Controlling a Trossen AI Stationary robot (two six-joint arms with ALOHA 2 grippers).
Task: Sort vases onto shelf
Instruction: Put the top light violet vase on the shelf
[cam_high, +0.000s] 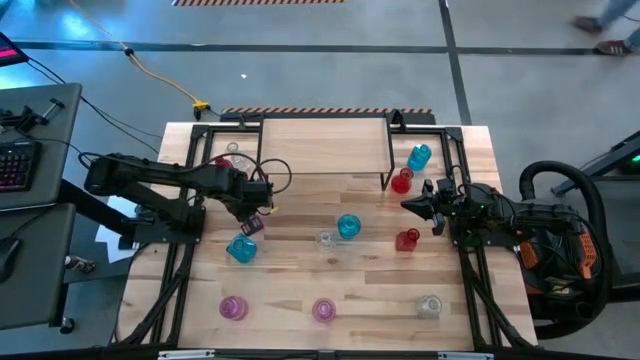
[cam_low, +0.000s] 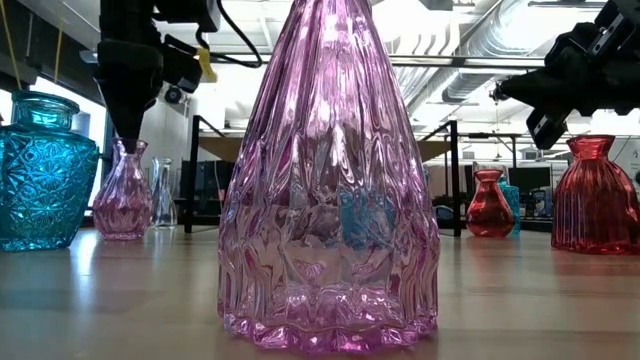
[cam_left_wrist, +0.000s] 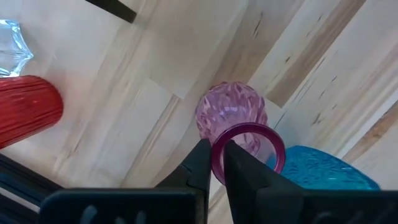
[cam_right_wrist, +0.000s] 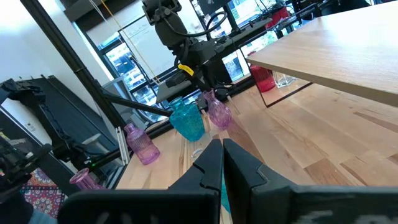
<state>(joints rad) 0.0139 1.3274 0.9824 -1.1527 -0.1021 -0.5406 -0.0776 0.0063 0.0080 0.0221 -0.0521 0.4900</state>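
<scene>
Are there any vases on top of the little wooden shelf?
No, the small light-wood shelf is bare on top; the glass vases stand on the table.

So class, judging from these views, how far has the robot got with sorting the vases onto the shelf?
Done: nothing yet; the shelf top carries no vases.
In hand: the left gripper has its fingers pinched on the rim of a pink vase that stands on the table beside a teal vase.
Left: all the others, among them the pink vases along the front edge and the red vase near the shut right gripper, which holds nothing.
</scene>
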